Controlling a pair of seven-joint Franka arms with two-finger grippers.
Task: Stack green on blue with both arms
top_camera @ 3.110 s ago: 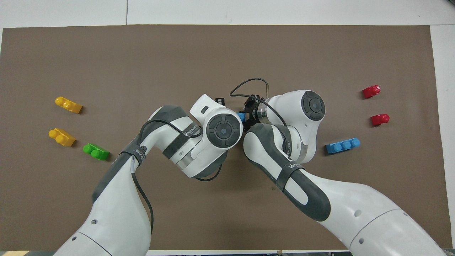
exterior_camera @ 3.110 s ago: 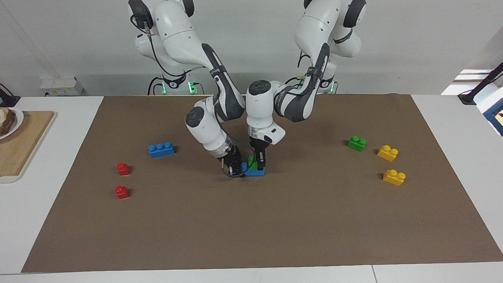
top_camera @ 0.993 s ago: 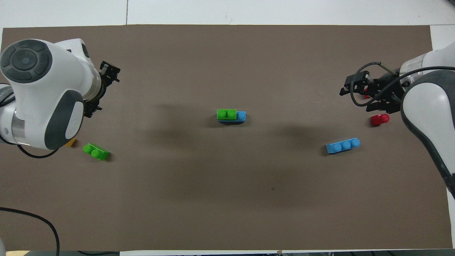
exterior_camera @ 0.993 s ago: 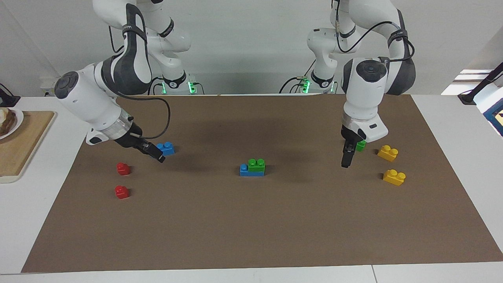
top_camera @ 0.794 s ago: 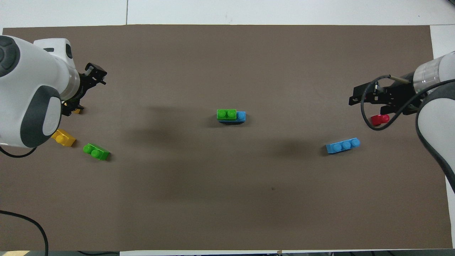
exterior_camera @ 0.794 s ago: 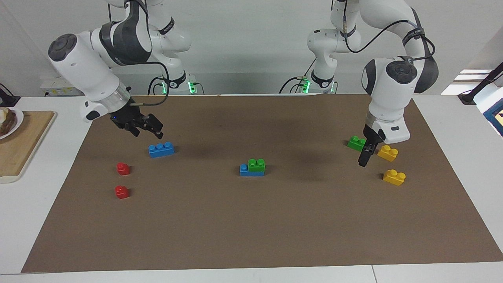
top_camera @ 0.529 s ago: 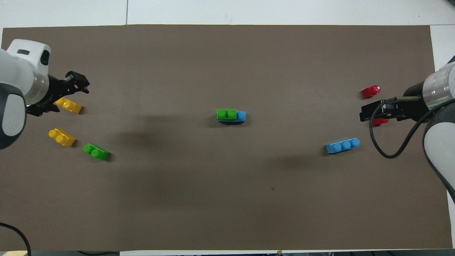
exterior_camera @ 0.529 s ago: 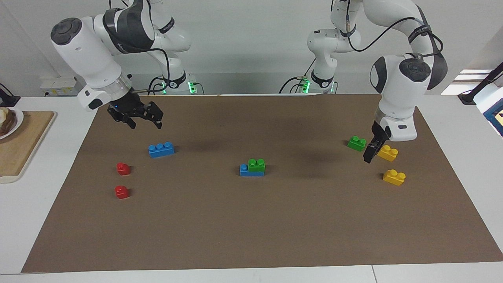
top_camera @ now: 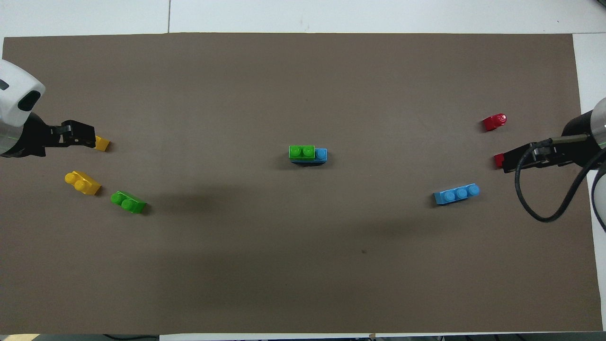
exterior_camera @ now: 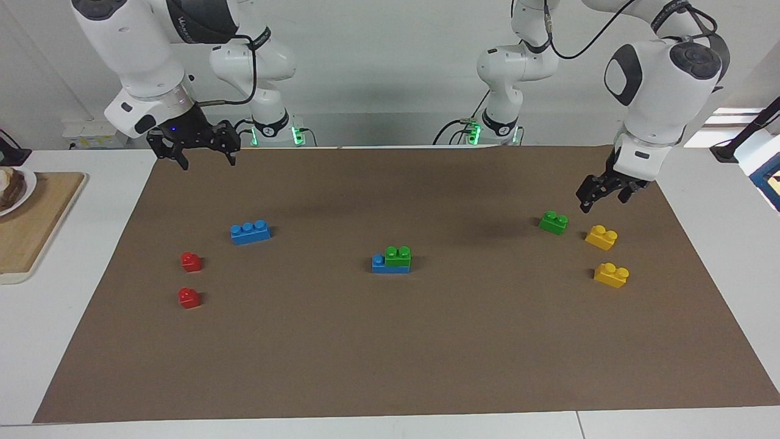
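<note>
While both pincers hang wide open and empty, the stack stands mid-mat.
Green brick (exterior_camera: 398, 255) covers two of blue brick's (exterior_camera: 379, 264) three studs; left gripper (exterior_camera: 600, 196), right gripper (exterior_camera: 194, 148) raised.

Green brick (top_camera: 302, 151) atop blue brick (top_camera: 321, 155)

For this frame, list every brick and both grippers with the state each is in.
Green two-stud plastic brick: stacked on the blue three-stud plastic brick, mid-mat.
Second green brick: loose on the mat.
Second blue brick: loose, unstacked.
Two yellow two-stud bricks: loose.
Two red single-stud bricks: loose.
Left gripper: open, empty, raised.
Right gripper: open, empty, raised.
</note>
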